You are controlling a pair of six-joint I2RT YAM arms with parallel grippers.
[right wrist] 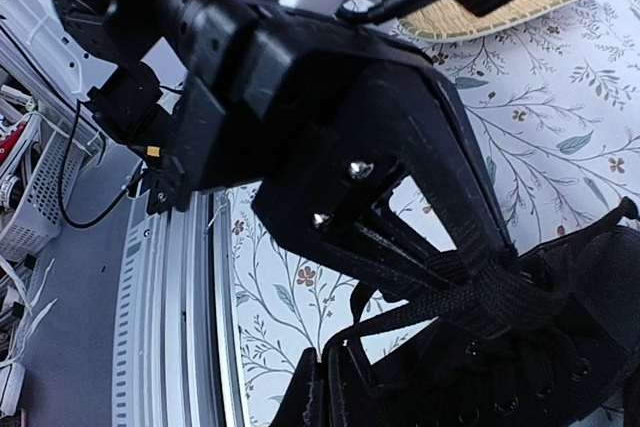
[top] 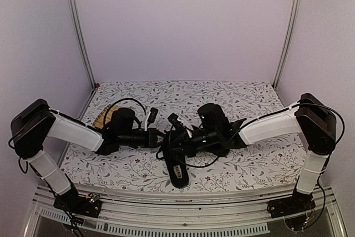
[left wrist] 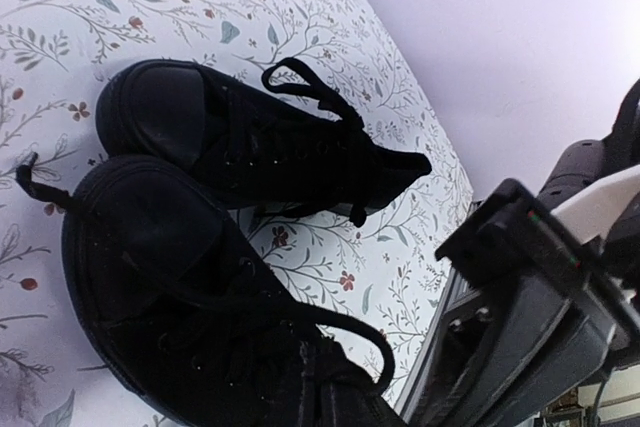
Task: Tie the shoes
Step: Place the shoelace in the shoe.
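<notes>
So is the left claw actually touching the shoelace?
Touching. The right wrist view shows the left gripper shut with the black lace pinched at its fingertips.

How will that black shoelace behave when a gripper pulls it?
Probably floppy: the shoelace curls in a slack loop off the near shoe. Likely light and thin, so it could slip from a pinch. That small shoe may drag along.

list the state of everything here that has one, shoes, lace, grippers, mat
left gripper, shut on lace
right gripper, shut, what it holds is hidden
lace, pinched and curling in a slack loop
far shoe, upright on its sole, laces tied in a bow
near shoe, upright beside it, laces loose
yellow mat, lying flat, partly hidden
</notes>
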